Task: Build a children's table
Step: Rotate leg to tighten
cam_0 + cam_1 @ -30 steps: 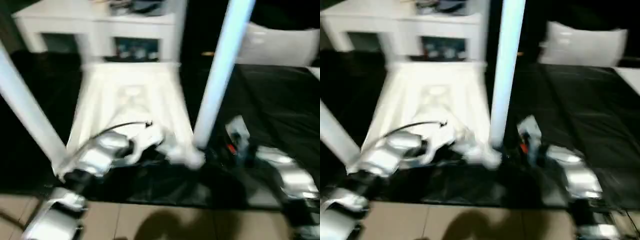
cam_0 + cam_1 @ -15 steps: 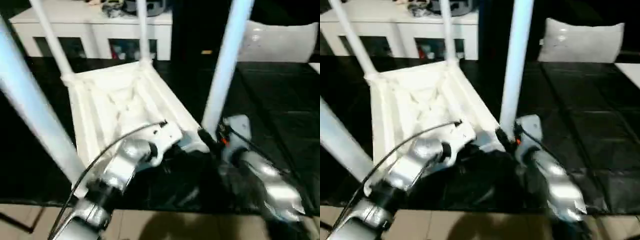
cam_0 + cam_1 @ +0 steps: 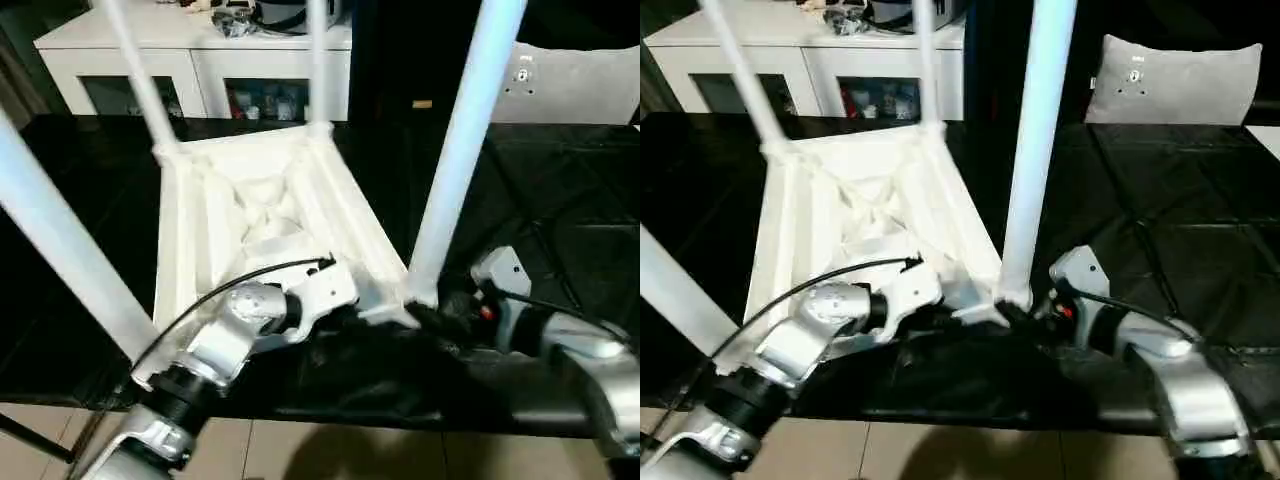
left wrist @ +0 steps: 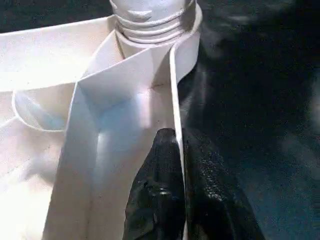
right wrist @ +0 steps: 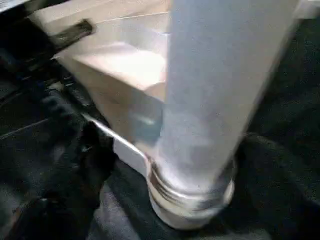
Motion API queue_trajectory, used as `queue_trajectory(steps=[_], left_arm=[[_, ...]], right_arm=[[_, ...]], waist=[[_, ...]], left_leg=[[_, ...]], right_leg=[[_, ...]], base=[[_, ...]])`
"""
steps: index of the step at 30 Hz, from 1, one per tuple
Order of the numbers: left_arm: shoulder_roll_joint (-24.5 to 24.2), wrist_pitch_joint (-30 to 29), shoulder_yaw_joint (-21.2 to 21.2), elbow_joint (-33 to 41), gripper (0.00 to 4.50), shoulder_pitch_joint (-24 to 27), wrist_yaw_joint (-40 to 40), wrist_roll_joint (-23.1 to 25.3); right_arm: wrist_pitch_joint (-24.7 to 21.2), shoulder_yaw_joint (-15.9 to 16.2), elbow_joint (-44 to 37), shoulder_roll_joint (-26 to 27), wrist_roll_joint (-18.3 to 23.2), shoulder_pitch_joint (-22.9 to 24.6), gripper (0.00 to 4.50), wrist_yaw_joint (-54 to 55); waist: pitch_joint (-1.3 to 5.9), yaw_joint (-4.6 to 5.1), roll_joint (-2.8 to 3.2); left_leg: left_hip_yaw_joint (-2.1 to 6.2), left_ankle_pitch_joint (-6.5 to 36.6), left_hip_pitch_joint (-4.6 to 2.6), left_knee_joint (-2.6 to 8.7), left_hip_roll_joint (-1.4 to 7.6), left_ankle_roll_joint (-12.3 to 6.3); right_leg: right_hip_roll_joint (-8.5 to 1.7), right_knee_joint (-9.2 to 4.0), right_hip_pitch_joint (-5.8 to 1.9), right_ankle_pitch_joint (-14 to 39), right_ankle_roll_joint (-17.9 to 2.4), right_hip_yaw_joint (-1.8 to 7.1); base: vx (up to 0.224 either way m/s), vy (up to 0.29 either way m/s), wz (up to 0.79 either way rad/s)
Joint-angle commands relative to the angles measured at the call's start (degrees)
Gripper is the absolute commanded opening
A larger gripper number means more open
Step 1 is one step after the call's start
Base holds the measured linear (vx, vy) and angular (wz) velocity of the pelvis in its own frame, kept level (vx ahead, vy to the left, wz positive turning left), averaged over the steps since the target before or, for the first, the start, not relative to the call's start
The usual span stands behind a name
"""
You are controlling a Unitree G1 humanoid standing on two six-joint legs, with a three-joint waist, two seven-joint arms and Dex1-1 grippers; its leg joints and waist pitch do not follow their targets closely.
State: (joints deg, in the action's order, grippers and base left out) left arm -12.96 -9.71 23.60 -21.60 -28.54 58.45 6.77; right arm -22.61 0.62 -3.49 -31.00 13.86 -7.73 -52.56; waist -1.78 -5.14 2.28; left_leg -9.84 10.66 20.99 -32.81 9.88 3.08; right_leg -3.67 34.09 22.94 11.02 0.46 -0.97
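The white plastic tabletop (image 3: 262, 215) lies upside down on a black-covered surface, ribbed underside up. Four tapered white legs (image 3: 458, 150) stand upright in its round corner sockets (image 4: 155, 25), rising past the picture's top.

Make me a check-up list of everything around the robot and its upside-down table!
Surface: black mat, tan floor along its near edge.
Job's things: tabletop lies ribbed side up; four legs stand in its corners, near right leg seated in its socket.
Clutter: small items on the cabinet top, too small to name.
Grippers: left gripper has its jaws shut on the tabletop's near rim; right gripper sits at the near right leg's base, grip unclear.
Cables: black cable loops over the left forearm.
Surroundings: white cabinet behind; grey cushion.
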Motion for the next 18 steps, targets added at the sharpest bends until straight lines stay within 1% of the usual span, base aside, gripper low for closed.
queue_trajectory(steps=[1, 2, 3, 4, 5, 6, 7, 8, 9, 10, 11, 12, 13, 14, 15, 16, 17, 18], left_arm=[[-0.7, 2.5, 2.3, -2.2, 0.0, -0.9, 2.8, 0.3], [-1.0, 3.0, 2.2, -2.7, 0.0, -1.2, 3.0, 0.3], [-1.3, 3.4, 2.2, -3.2, 0.0, -1.4, 3.2, 0.4], [-1.6, 3.4, 2.2, -3.3, 0.0, -1.5, 3.4, 0.5], [-2.0, 3.6, 2.2, -3.4, 0.0, -1.6, 3.8, 0.5], [-2.2, 3.3, 2.0, -3.1, 0.0, -1.6, 4.4, 0.0], [-2.7, 2.7, 1.4, -2.5, 0.0, -1.5, 5.7, -1.1], [-3.2, 2.8, 1.2, -2.2, 0.0, -1.5, 7.0, -1.8], [-3.5, 3.2, 1.0, -2.4, 0.0, -1.7, 8.0, -2.3], [-3.5, 3.2, 1.0, -2.4, 0.0, -1.7, 8.0, -2.3], [-4.7, 5.0, 1.1, -4.1, 0.0, -2.4, 9.4, -2.1], [-5.1, 5.6, 1.0, -5.1, 0.0, -2.8, 9.9, -2.1], [-5.1, 5.6, 1.0, -5.1, 0.0, -2.8, 9.9, -2.1], [-6.0, 7.1, 1.0, -6.6, 0.0, -3.3, 10.5, -1.7], [-6.5, 7.6, 1.2, -7.1, 0.0, -3.4, 10.7, -1.2], [-7.1, 8.1, 1.3, -7.4, 0.0, -3.6, 11.2, -1.0], [-7.6, 8.4, 1.4, -7.8, 0.0, -3.8, 11.5, -0.9], [-8.1, 8.8, 1.3, -8.0, 0.0, -4.0, 11.9, -1.0]], right_arm=[[2.1, 0.9, 1.8, -1.2, 1.1, -2.1, 4.32, -4.7], [2.3, 1.0, 2.5, -1.6, 1.9, -2.7, 4.32, -6.4], [2.5, 1.1, 3.0, -1.9, 2.4, -3.1, 4.32, -7.7], [2.2, 1.3, 3.3, -2.3, 3.2, -3.4, 4.06, -9.5], [2.4, 1.9, 4.0, -3.0, 3.5, -3.9, 4.06, -11.4], [2.5, 2.1, 4.5, -3.3, 3.7, -4.4, 3.98, -12.5], [2.5, 2.7, 5.8, -4.0, 4.1, -5.6, 3.93, -14.7], [2.8, 2.8, 7.4, -4.0, 3.9, -6.9, 3.68, -15.4], [3.1, 3.0, 8.8, -3.9, 3.8, -8.0, 3.6, -15.8], [3.1, 3.0, 8.8, -3.9, 3.8, -8.0, 3.6, -15.8], [4.0, 3.6, 12.5, -3.6, 3.7, -10.8, 3.55, -17.9], [4.0, 4.1, 13.9, -3.4, 3.8, -11.9, 3.48, -19.3], [4.0, 4.1, 13.9, -3.4, 3.8, -11.9, 3.37, -19.3], [4.1, 4.9, 15.9, -2.9, 4.1, -13.7, 3.37, -21.6], [4.2, 5.3, 16.9, -2.5, 4.1, -14.6, 3.22, -22.3], [4.6, 5.8, 18.3, -2.0, 4.0, -15.7, 3.22, -23.2], [4.7, 6.2, 19.6, -1.6, 4.0, -16.6, 3.14, -23.9], [4.6, 6.6, 20.3, -1.2, 4.0, -17.3, 3.03, -24.3]], waist=[[2.75, 0.46, -0.88], [2.74, 0.56, -1.05], [2.72, 0.54, -1.17], [2.78, 0.54, -1.34], [2.81, 0.64, -2.19], [2.78, 0.42, -1.85], [2.8, 0.42, -2.52], [2.6, 0.56, -2.91], [2.62, 0.52, -2.64], [2.62, 0.52, -2.64], [2.8, 0.8, -4.63], [2.79, 0.6, -3.89], [2.39, 0.69, -4.08], [2.45, 0.53, -4.51], [2.42, 0.48, -4.29], [2.3, 0.55, -5.0], [2.28, 0.43, -4.82], [2.29, 0.46, -4.81]], left_leg=[[0.61, 10.7, -0.28, 3.06, 2.55, -3.42], [0.59, 10.8, -0.24, 2.98, 2.49, -3.93], [0.56, 10.6, -0.23, 2.95, 2.54, -4.11], [0.59, 10.2, -0.13, 2.92, 2.57, -4.41], [0.47, 9.9, -0.11, 2.84, 2.6, -4.97], [0.59, 9.5, -0.13, 2.86, 2.64, -4.97], [0.48, 9.1, -0.16, 2.79, 2.69, -5.37], [0.33, 9.5, -0.11, 2.81, 2.64, -5.52], [0.43, 9.3, -0.12, 2.9, 2.82, -5.33], [0.43, 9.3, -0.12, 2.9, 2.82, -5.33], [0.3, 9.2, -0.15, 2.68, 2.81, -5.56], [0.43, 8.6, -0.21, 2.77, 2.82, -5.45], [0.25, 9.6, -0.35, 2.76, 2.85, -5.42], [0.26, 9.7, -0.52, 2.73, 3.01, -5.24], [0.27, 9.6, -0.55, 2.79, 3.04, -5.07], [0.36, 10.3, -0.35, 2.93, 3.07, -4.8], [0.39, 11.1, -0.54, 3.05, 3.12, -4.18], [0.44, 11.4, -0.57, 3.1, 3.2, -3.8]], right_leg=[[-3.53, -4.54, -2.52, 12.5, -10.0, 1.73], [-3.46, -4.48, -2.61, 11.4, -10.7, 1.64], [-3.49, -4.46, -2.62, 11.1, -10.9, 1.64], [-3.55, -4.3, -2.81, 10.3, -11.4, 1.59], [-3.56, -4.25, -2.88, 10.1, -11.8, 1.51], [-3.69, -4.06, -2.88, 10.2, -11.9, 1.54], [-3.75, -3.94, -2.85, 10.9, -12.1, 1.48], [-3.78, -4.2, -2.71, 12.6, -12.1, 1.41], [-3.9, -4.15, -2.68, 13.3, -11.9, 1.44], [-3.9, -4.15, -2.68, 13.3, -11.9, 1.44], [-3.89, -3.84, -2.63, 13.7, -11.9, 1.27], [-3.96, -3.65, -2.53, 13.3, -12.0, 1.32], [-3.87, -4.01, -2.18, 14.8, -11.8, 1.39], [-4.0, -3.92, -2.12, 15.2, -11.9, 1.42], [-4.01, -3.92, -2.08, 15.0, -11.9, 1.42], [-4.02, -3.92, -2.11, 15.4, -11.8, 1.32], [-4.11, -3.97, -1.97, 16.2, -11.6, 1.33], [-4.15, -3.91, -2.01, 16.1, -11.7, 1.35]], base=[[0.0, 0.0, 0.0], [0.0, 0.0, 0.0], [0.0, 0.0, 0.0], [0.0, 0.0, 0.0], [0.0, 0.0, 0.0], [0.0, 0.0, 0.0], [0.0, 0.0, 0.0], [0.0, 0.0, 0.0], [0.0, 0.0, 0.0], [0.0, 0.0, 0.0], [0.0, 0.0, 0.0], [0.0, 0.0, 0.0], [0.0, 0.0, 0.0], [0.0, 0.0, 0.0], [0.0, 0.0, 0.0], [0.0, 0.0, 0.0], [0.0, 0.0, 0.0], [0.0, 0.0, 0.0]])
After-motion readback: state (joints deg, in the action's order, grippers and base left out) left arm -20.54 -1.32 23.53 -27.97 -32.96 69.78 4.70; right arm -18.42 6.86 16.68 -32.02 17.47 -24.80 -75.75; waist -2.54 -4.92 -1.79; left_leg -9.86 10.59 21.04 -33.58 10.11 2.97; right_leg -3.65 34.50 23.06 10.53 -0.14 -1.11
